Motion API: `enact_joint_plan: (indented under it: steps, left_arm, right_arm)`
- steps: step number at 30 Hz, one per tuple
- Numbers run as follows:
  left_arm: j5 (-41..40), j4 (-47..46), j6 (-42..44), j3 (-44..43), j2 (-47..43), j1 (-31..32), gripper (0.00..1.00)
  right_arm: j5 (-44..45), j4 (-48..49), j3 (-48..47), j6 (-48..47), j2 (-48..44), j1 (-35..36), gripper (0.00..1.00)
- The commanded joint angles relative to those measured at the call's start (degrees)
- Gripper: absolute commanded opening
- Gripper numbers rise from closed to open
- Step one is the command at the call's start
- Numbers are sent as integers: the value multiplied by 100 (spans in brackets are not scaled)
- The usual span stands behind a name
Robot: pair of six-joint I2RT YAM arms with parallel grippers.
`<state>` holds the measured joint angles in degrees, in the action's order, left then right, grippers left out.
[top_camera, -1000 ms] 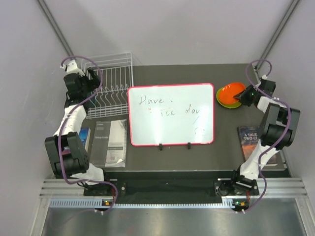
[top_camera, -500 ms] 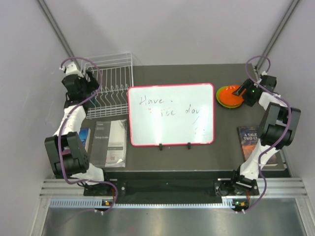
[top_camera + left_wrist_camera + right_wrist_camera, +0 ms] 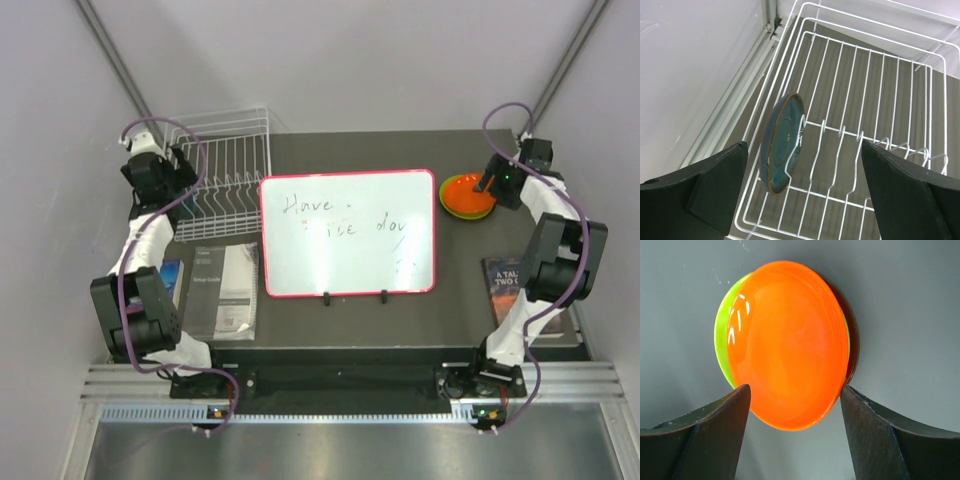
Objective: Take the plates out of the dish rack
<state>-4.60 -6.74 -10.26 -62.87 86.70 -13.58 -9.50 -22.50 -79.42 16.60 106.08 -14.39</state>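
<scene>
The white wire dish rack (image 3: pixel 225 170) (image 3: pixel 875 100) stands at the table's back left. A teal-blue plate (image 3: pixel 782 142) stands on edge between its prongs near the left side. My left gripper (image 3: pixel 185 165) (image 3: pixel 804 145) hangs open above the rack, apart from the plate. At the back right, an orange plate (image 3: pixel 468 195) (image 3: pixel 787 345) lies on top of a lime green plate (image 3: pixel 722 340), with a dark red plate's rim (image 3: pixel 854 340) showing beneath. My right gripper (image 3: pixel 487 183) (image 3: pixel 794 390) is open, its fingers on either side of the orange plate's near edge and holding nothing.
A red-framed whiteboard (image 3: pixel 348 232) with writing fills the table's middle. Grey booklets (image 3: pixel 222 290) lie at the front left beside a blue item (image 3: pixel 172 280). A dark book (image 3: pixel 508 282) lies at the front right. Walls close in on both sides.
My right gripper has opened, let go of the orange plate on the stack, and risen a little. My left arm has hardly moved.
</scene>
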Motion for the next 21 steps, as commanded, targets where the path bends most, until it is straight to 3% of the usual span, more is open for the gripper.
enact_joint_plan:
  steps: [1, 13, 21]
  left_arm:
    - [-173, 24, 121, -269, 40, -83, 99]
    - [-164, 15, 77, -349, 216, -180, 99]
    - [-893, -177, 244, -261, 418, -215, 96]
  right_arm:
    - [228, -245, -487, -175, 88, 68, 72]
    - [563, -317, -355, -271, -131, 103, 72]
    - [317, -18, 14, -166, -545, 156, 72]
